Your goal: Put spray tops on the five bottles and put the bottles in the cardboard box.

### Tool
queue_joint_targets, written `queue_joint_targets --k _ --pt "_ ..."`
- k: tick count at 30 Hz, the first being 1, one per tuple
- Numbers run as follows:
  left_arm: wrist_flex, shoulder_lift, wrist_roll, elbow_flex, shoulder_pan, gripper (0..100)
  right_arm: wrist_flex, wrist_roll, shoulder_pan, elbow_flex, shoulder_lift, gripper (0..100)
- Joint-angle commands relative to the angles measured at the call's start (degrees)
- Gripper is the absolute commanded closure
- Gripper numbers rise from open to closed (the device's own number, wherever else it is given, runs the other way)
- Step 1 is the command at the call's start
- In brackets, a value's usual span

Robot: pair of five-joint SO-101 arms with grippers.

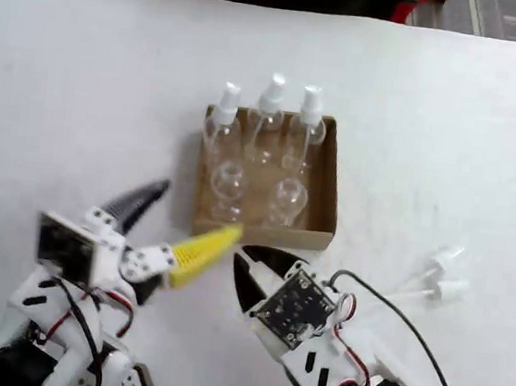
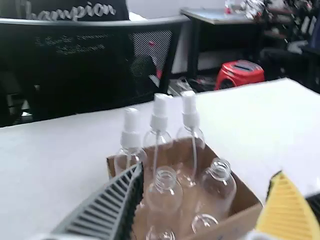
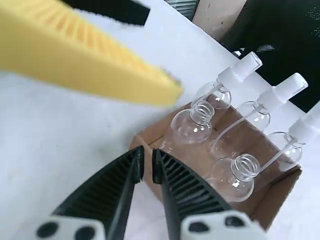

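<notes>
1. The left fingers (image 1: pixel 200 253) are spread wide and empty, near the box (image 1: pixel 330 178).
2. The right fingers (image 3: pixel 185 185) are almost clenched, holding nothing.
3. The box holds five bottles (image 1: pixel 229 185), three of them capped.
4. Two spray tops (image 1: pixel 448 287) lie on the counter (image 1: pixel 83 89).

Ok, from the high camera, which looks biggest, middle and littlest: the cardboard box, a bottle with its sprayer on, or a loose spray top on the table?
1. cardboard box
2. capped bottle
3. loose spray top
The three capped bottles look alike; so do both loose tops.
</notes>
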Motion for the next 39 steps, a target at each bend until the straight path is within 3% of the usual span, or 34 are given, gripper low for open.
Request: queue_joint_targets --k 1,21,26,33,36,39 --pt "-4.4 0.0 4.3 -0.1 -7.0 66 0.2 -0.4 -0.6 -2.5 0.3 98.1" --pt "-3.2 0.0 35.3 -4.0 -42.7 66 0.2 -0.1 -0.2 -2.3 0.3 98.1" --pt "-3.1 0.0 33.1 -4.0 -39.6 66 0.1 0.0 0.7 -2.3 0.3 98.2" --pt "-3.2 0.0 32.4 -4.0 -37.6 66 -8.8 -1.9 20.4 0.1 0.3 98.1" --pt "-2.8 0.0 24.8 -4.7 -30.2 66 -14.1 -8.4 25.7 3.0 0.3 97.3" --pt "-2.5 0.0 13.9 -4.7 -17.8 66 -14.4 -11.9 27.1 3.6 0.3 86.1"
